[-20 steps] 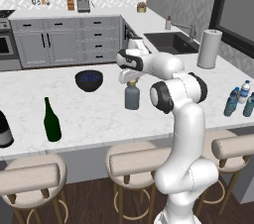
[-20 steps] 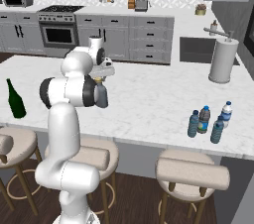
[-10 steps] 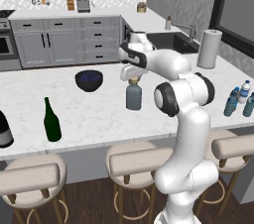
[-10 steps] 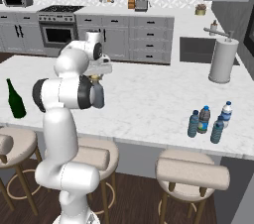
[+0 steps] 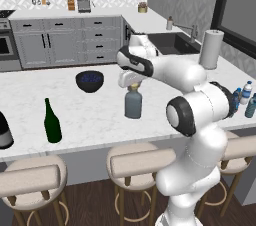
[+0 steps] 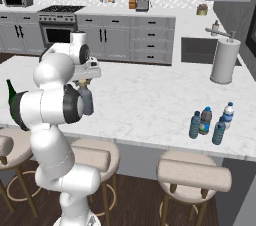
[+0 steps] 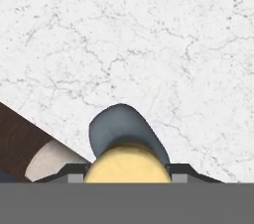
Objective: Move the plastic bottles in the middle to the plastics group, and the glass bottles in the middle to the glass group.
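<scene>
The squat grey-blue glass bottle hangs near mid counter from its tan cap. My gripper is shut on that cap from above; the grey body shows beyond it. Whether its base touches the marble I cannot tell. The glass group is at the left end: a slim green wine bottle and a fat dark bottle at the frame edge. The plastics group, several small blue-capped water bottles, stands at the right end.
A dark bowl sits behind and left of the held bottle. A paper towel roll and the sink lie at the back right. Stools line the near counter edge.
The grey bottle, held by its cap, has shifted a little toward the near edge and the left end. The arm's elbow has swung out to the right.
</scene>
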